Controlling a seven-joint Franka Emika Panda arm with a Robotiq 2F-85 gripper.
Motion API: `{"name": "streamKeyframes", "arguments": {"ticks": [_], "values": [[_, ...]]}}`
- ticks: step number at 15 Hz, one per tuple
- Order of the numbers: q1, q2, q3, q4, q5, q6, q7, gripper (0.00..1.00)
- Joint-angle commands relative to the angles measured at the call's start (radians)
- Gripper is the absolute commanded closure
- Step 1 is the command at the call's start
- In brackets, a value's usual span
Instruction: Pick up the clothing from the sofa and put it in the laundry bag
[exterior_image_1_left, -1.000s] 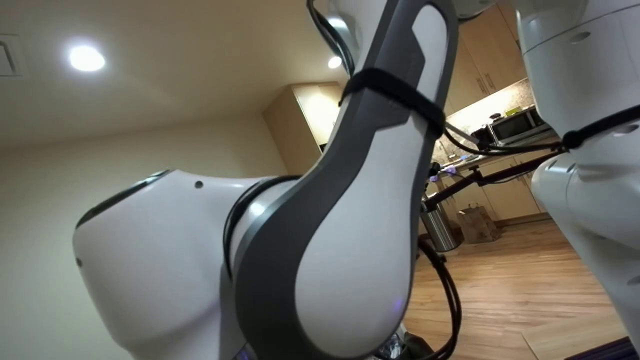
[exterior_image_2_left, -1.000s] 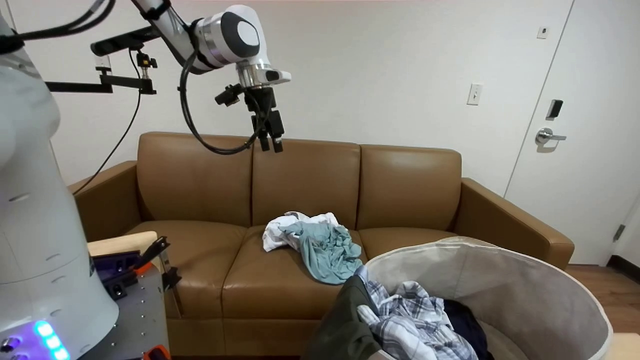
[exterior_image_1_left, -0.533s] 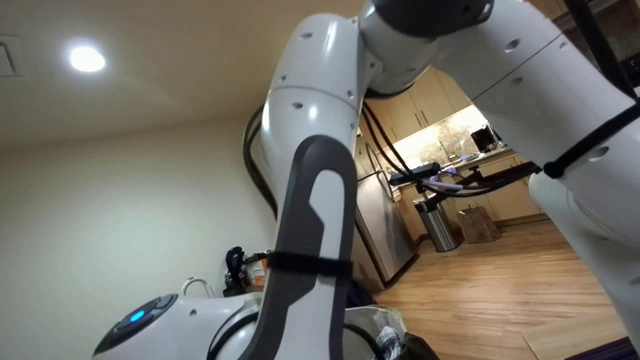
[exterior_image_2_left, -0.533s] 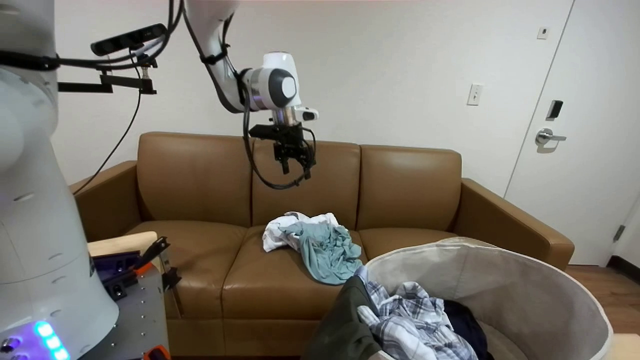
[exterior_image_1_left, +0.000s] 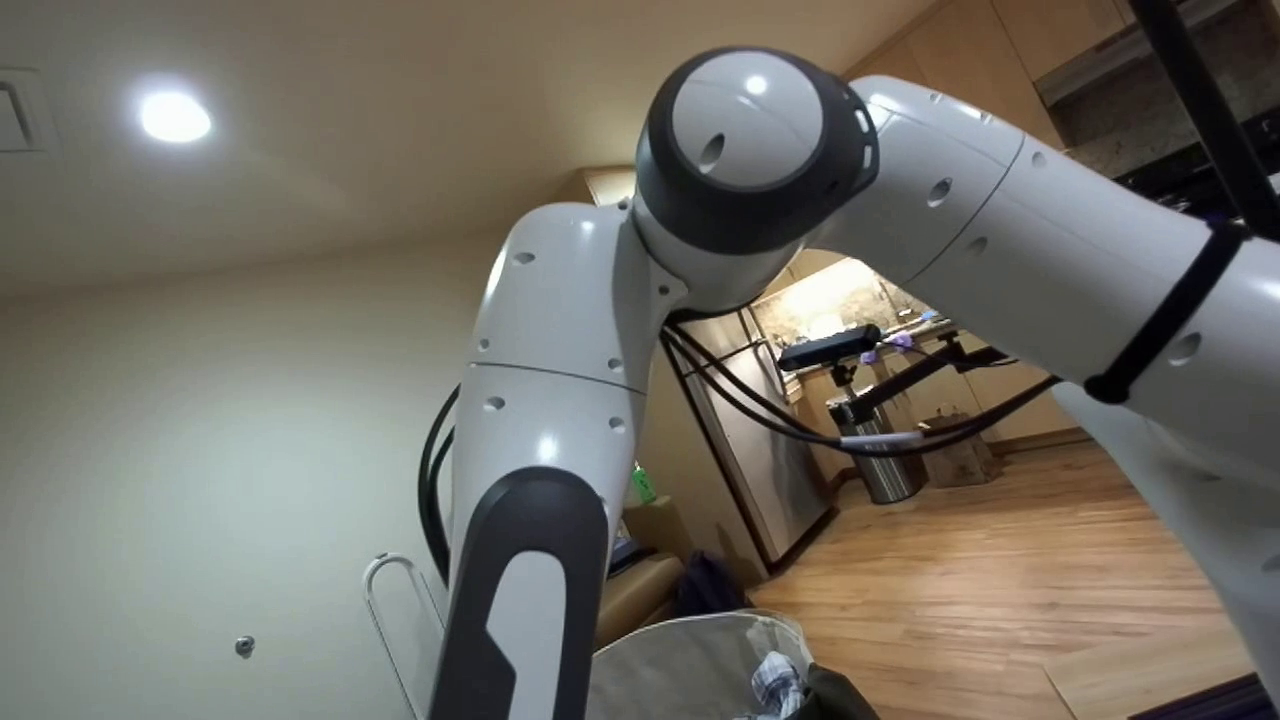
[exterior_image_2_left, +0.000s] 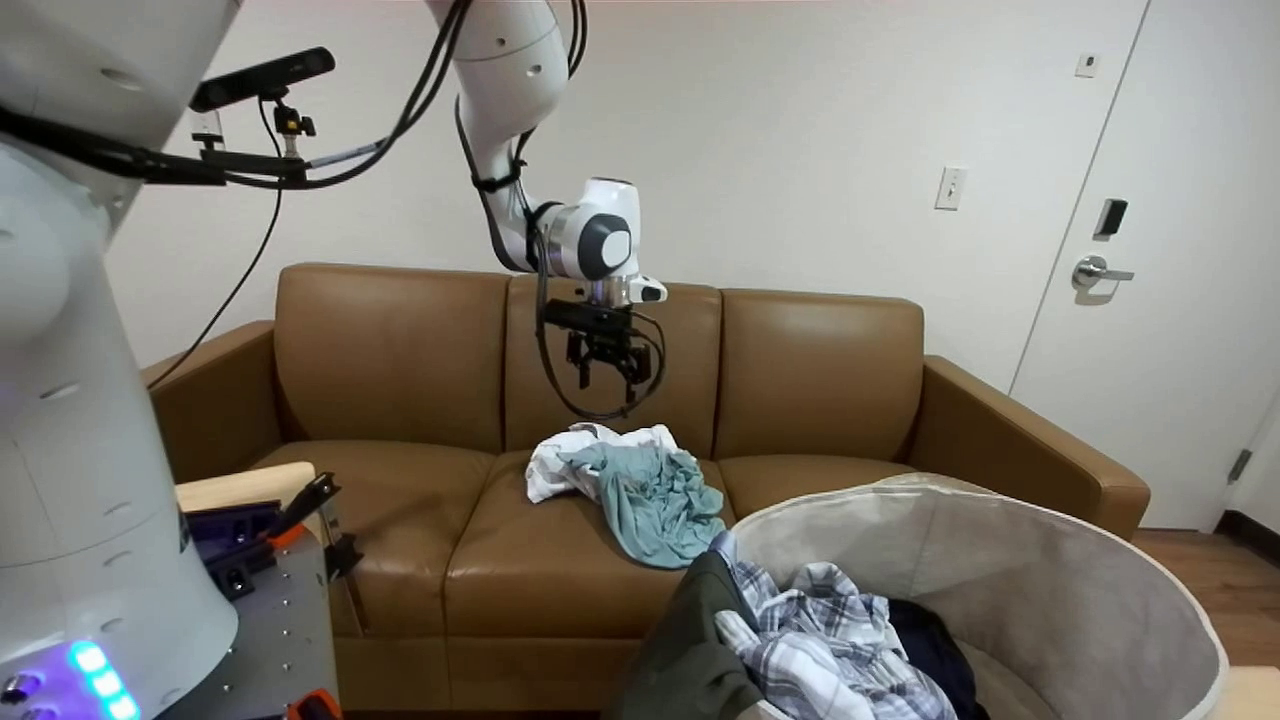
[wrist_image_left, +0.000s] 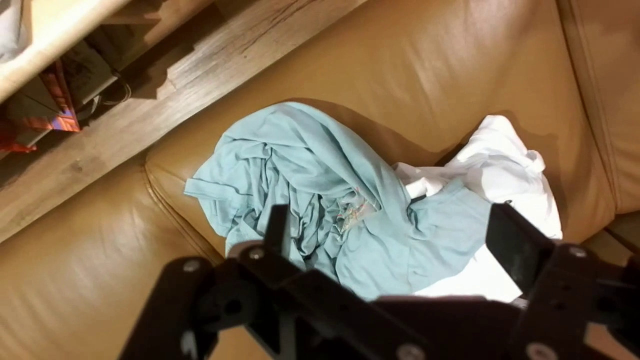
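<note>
Arm (exterior_image_2_left: 495, 145) has swung across and dropped a fair bit over the last second: it was up level with the top of the sofa (exterior_image_2_left: 540, 580), now the fingers (wrist_image_left: 517, 245) hang right over the clothing (exterior_image_2_left: 640, 490), not touching yet. Pile itself hasn't budged: middle seat, teal part flopped over a white part, and I can't tell if that's one garment or two. Fingers are spread wide with nothing between them.

For the grab I'd come straight down and go for the bunched teal folds — loose creases should pinch way better than cloth lying flat. Wrist view has one finger over those folds and the other out where teal meets white, so squeezing there might catch both layers, handy if it's all meant to go in one trip. Push in lightly till fabric bulges between the fingers, but don't dig into the seat. Squeeze slowly, lift straight up, check nothing white got left behind.

Then it's over to the laundry bag (exterior_image_2_left: 1050, 580), standing in front of the sofa with a plaid garment (exterior_image_2_left: 830, 640) already inside. Lift high — limp stuff will probably dangle and snag the rim.
</note>
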Motion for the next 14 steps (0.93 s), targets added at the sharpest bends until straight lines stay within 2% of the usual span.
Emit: {"name": "streamKeyframes", "arguments": {"ticks": [1,3,6,8,14], "values": [[0.07,0.032,-0.062,0.062,-0.002,-0.038,-0.052,0.0],[0.048,0.16,-0.039,0.227,0.016,-0.113,-0.216,0.0],[0.067,0.273,-0.047,0.391,-0.013,-0.22,-0.358,0.0],[0.051,0.369,-0.017,0.51,0.008,-0.283,-0.48,0.0],[0.06,0.645,0.028,0.84,0.001,-0.42,-0.802,0.0]]}}
